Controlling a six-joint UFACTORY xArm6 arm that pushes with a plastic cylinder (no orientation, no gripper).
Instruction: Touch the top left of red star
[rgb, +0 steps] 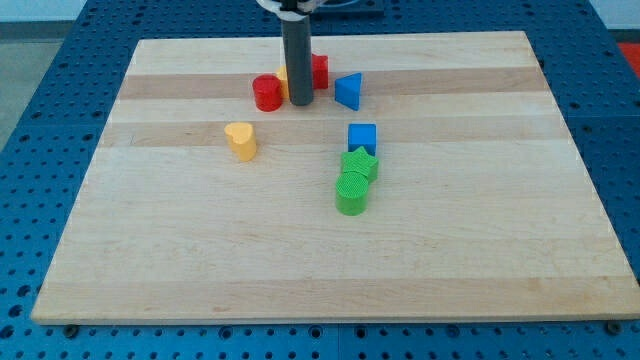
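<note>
The red star (319, 71) sits near the view's top centre, its left part hidden behind my rod. My tip (300, 102) rests on the board just below and left of the star. It lies between a red cylinder (267, 93) on its left and a blue triangular block (349, 91) on its right. A sliver of a yellow block (284, 79) shows behind the rod, just right of the red cylinder. I cannot tell if the tip touches the star.
A yellow heart block (241, 140) lies left of centre. A blue cube (362, 136), a green star (360, 163) and a green cylinder (352, 194) stand in a column near the centre. The wooden board (480, 250) has blue table around it.
</note>
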